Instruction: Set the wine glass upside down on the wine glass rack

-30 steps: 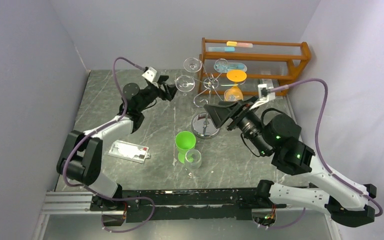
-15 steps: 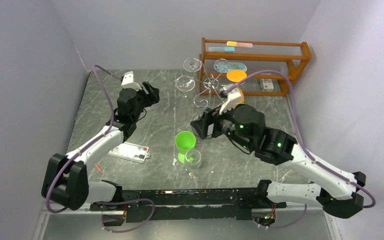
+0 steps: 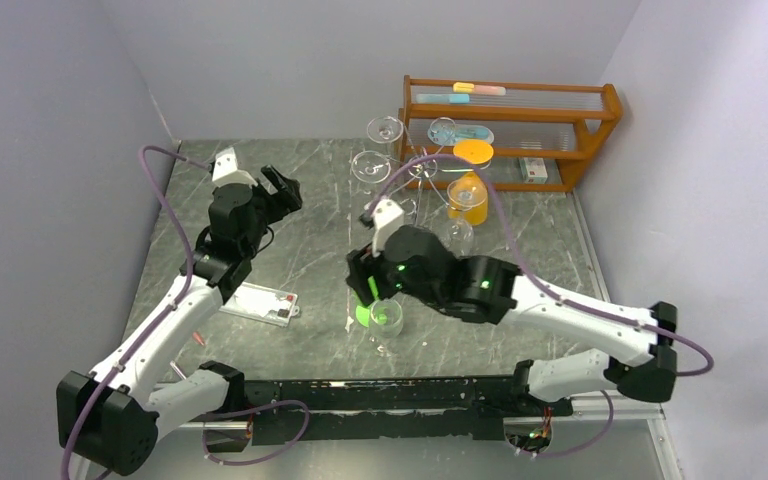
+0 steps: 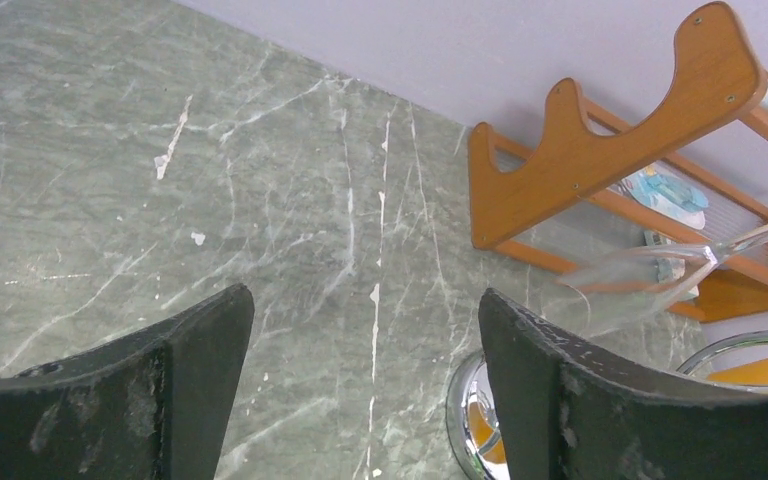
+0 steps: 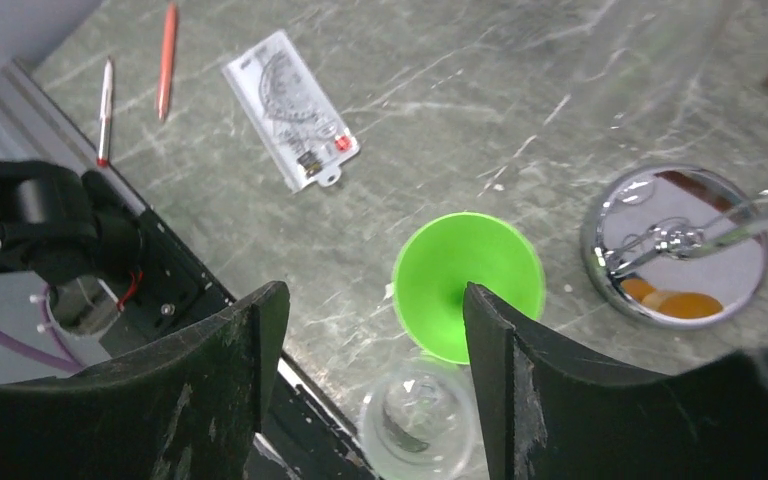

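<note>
- Top view: no writing was legible; the markings on the clear protractor case (image 3: 258, 303) near the left were too small to read.
- The left gripper (image 3: 282, 190) hung over the far-left part of the table (image 3: 300, 240), its fingers spread wide and holding nothing.
- The right gripper (image 3: 365, 285) sat over the green wine glass (image 3: 363, 312), which stood upright near the front edge. The clear wine glass (image 3: 386, 318) stood just to its right.
- The wine glass rack (image 3: 418, 168) stood at the far middle, its base close to the green wine glass, just in front of the wooden shelf (image 3: 560, 100).
- Left wrist view: the left gripper (image 4: 365, 305) had its two black fingers (image 4: 195, 340) far apart, with only bare marble between them. The rack's shiny base (image 4: 472, 420) showed at the lower right; no label could be seen.
- Right wrist view: the right gripper (image 5: 372, 300) was wide open and touching nothing. The green wine glass (image 5: 460, 280) showed its open mouth, partly behind the right-hand finger. The clear wine glass (image 5: 418, 430) lay lower in the gap. The rack's mirror base (image 5: 690, 290) stood to the right.
- The protractor case (image 5: 290, 110) showed printed scales, unreadable, beside a red pen (image 5: 165, 60).
</note>
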Available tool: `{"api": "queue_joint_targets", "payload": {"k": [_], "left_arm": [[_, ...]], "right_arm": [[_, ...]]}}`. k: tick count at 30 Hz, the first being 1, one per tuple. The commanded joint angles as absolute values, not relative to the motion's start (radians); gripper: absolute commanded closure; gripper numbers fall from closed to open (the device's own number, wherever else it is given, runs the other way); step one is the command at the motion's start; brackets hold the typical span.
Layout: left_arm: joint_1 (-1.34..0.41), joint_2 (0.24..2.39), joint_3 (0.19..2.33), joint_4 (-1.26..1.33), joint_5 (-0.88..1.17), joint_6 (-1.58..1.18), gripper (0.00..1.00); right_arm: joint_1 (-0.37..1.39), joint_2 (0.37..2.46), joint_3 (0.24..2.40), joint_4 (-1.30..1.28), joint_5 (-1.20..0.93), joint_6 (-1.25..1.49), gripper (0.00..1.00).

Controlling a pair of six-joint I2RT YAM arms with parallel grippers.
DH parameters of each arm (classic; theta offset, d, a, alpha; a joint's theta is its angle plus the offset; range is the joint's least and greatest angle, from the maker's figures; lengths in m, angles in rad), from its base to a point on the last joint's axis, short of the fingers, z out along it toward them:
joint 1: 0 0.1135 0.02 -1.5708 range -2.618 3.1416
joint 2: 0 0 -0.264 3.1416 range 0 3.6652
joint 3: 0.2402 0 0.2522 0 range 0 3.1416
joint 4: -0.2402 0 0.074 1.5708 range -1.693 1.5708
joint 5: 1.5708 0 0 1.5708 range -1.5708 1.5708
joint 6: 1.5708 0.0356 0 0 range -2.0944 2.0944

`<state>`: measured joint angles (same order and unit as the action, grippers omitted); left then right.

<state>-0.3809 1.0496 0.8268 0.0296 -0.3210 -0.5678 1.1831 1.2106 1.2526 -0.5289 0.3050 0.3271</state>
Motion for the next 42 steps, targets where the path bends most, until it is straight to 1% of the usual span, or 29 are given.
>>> {"api": "queue_joint_targets", "payload": {"k": [1,7,11,16,20,27,28,30,33,35,36,40,42], "left_arm": [[-0.373,1.043,0.89,-0.082,-0.316,-0.555,0.12],[-0.374,1.012,0.897,-0.117,-0.361,-0.577,0.11],[-0.374,0.975,0.848,-0.084,-0.394,-0.629,0.12],[-0.374,0.932,0.802,-0.06,-0.437,-0.654,0.13],[-0.374,0.912,0.799,-0.065,-0.456,-0.652,0.14],[-0.374,0.898,0.786,-0.054,-0.449,-0.652,0.14],[-0.374,0.899,0.788,-0.055,-0.447,-0.651,0.14],[-0.374,0.903,0.791,-0.057,-0.446,-0.649,0.14],[-0.374,0.906,0.793,-0.056,-0.443,-0.654,0.15],[-0.374,0.898,0.794,-0.072,-0.464,-0.678,0.18],[-0.374,0.889,0.788,-0.072,-0.474,-0.69,0.18],[-0.374,0.837,0.758,-0.048,-0.491,-0.73,0.19],[-0.374,0.81,0.75,-0.054,-0.498,-0.763,0.19]], "right_arm": [[1.288,1.321,1.325,-0.594,0.465,0.321,0.33],[1.304,1.465,1.364,-0.671,0.555,0.388,0.36],[1.313,1.528,1.404,-0.69,0.579,0.419,0.4],[1.316,1.603,1.427,-0.691,0.548,0.417,0.48],[1.315,1.671,1.463,-0.74,0.577,0.441,0.53],[1.315,1.729,1.503,-0.788,0.65,0.487,0.55],[1.316,1.733,1.5,-0.783,0.646,0.487,0.57],[1.316,1.738,1.492,-0.768,0.641,0.479,0.65],[1.315,1.738,1.484,-0.733,0.659,0.469,0.87],[1.317,1.721,1.475,-0.685,0.671,0.449,0.97],[1.317,1.708,1.465,-0.653,0.679,0.433,1.0],[1.318,1.638,1.421,-0.474,0.661,0.327,1.0],[1.319,1.588,1.381,-0.317,0.626,0.255,1.0]]}}
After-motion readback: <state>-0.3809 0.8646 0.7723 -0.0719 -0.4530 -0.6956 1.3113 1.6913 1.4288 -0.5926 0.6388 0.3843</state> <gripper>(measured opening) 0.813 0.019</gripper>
